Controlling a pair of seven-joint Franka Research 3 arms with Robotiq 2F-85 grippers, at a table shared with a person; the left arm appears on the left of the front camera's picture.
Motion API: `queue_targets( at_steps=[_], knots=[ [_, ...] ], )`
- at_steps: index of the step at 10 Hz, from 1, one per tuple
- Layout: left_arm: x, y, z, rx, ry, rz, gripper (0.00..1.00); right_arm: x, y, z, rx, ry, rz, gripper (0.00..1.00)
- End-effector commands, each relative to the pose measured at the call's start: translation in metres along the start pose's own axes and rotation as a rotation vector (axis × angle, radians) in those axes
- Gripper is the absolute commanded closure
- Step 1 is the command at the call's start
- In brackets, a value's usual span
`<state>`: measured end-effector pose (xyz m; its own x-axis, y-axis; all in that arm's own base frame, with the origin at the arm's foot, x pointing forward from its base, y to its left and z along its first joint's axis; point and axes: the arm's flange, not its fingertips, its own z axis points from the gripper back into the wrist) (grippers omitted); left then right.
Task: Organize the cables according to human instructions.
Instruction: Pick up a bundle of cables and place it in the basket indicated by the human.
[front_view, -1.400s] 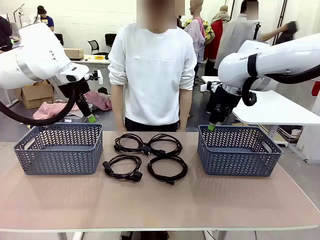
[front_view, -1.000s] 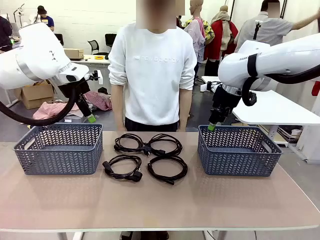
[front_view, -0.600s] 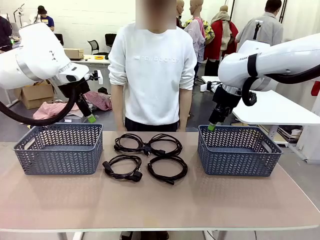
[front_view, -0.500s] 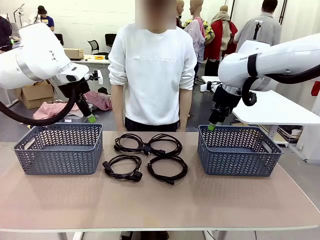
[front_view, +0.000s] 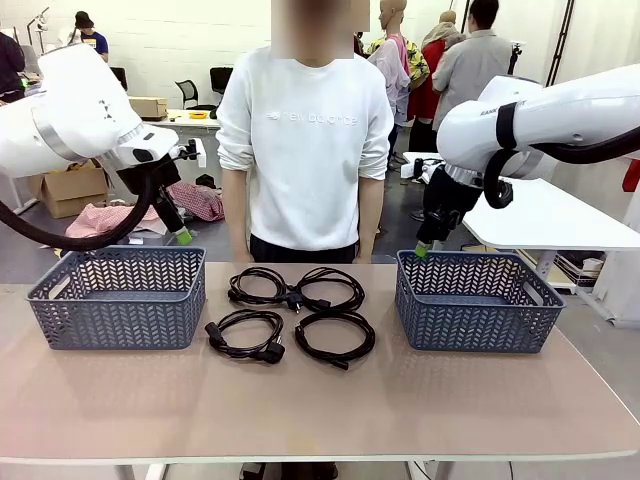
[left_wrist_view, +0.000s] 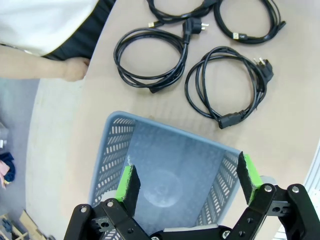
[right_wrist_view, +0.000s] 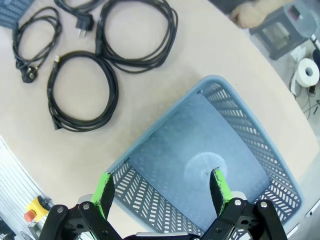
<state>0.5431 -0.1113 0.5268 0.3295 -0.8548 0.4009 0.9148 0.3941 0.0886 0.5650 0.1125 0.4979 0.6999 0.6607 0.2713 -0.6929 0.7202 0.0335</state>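
Note:
Several black coiled cables lie mid-table between two baskets: far left coil (front_view: 258, 283), far right coil (front_view: 330, 290), near left coil (front_view: 245, 333), near right coil (front_view: 335, 338). My left gripper (front_view: 180, 237) hangs open above the back of the left basket (front_view: 118, 295). Its wrist view shows that gripper (left_wrist_view: 189, 177) with jaws wide and empty over the basket floor (left_wrist_view: 165, 165), coils (left_wrist_view: 150, 60) (left_wrist_view: 227, 85) beyond. My right gripper (front_view: 420, 250) is open over the right basket (front_view: 475, 300). Its own view shows the gripper (right_wrist_view: 162, 186) empty, with coils (right_wrist_view: 82, 92) (right_wrist_view: 135, 35) off to one side.
A person in a white sweatshirt (front_view: 305, 140) stands at the far edge behind the cables, arms down, with a hand (left_wrist_view: 75, 68) near the table edge. Bare tabletop (front_view: 320, 410) lies in front of the baskets. A white table (front_view: 550, 215) stands behind on the right.
My right arm has risen very slightly. The left arm, cables, baskets and the person at the table have not moved.

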Motion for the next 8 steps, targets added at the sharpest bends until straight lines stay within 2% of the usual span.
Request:
queue_targets(
  at_steps=[1,3,5,8],
  knots=[
    [-0.002,-0.002,0.018,-0.019,-0.04,-0.031,0.0,-0.007,0.002,0.025,0.065,-0.052,0.091,0.0],
    [-0.008,-0.01,0.035,-0.06,-0.082,-0.057,0.0,-0.015,0.007,0.044,0.101,-0.084,0.181,0.0],
    [-0.017,-0.015,0.056,-0.079,-0.064,-0.079,0.0,-0.033,0.015,0.065,0.107,-0.093,0.284,0.0],
    [-0.034,-0.032,0.087,-0.152,-0.119,-0.08,0.0,-0.067,0.028,0.093,0.149,-0.21,0.408,0.0]
  ],
)
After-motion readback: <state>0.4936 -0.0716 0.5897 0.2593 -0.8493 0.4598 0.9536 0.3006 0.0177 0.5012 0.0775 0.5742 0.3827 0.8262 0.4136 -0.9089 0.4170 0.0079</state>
